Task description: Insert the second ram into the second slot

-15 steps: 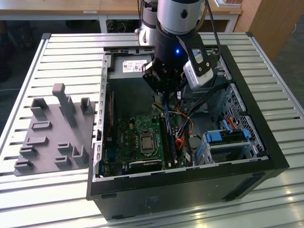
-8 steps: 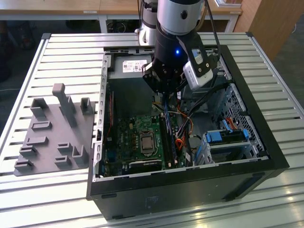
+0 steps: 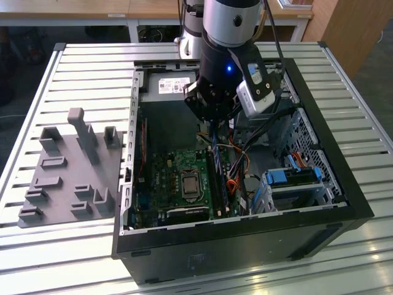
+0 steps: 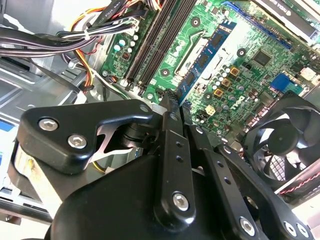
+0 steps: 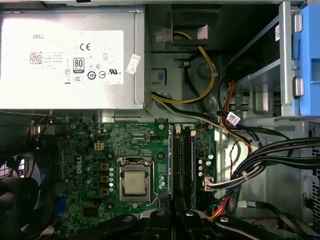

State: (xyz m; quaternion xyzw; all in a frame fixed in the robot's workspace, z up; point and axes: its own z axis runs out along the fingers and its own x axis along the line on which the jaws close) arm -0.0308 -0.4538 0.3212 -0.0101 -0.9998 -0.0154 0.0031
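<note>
Down among the memory slots (image 5: 184,160) beside the processor (image 5: 134,182), the gripper (image 4: 175,103) looked clenched on the near end of the ram stick (image 4: 202,59), which stood on edge. Light, stiff and brittle, I'd judge: pinch the bare edges, spare the chips and contacts.

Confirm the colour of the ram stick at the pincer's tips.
The second ram is blue, clearest in the second wrist view.

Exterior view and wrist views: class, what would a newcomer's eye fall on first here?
The black arm reaching into the open computer case on the slatted table strikes first. In the second wrist view its gripper is shut on the second ram, a blue stick over the green motherboard.
</note>
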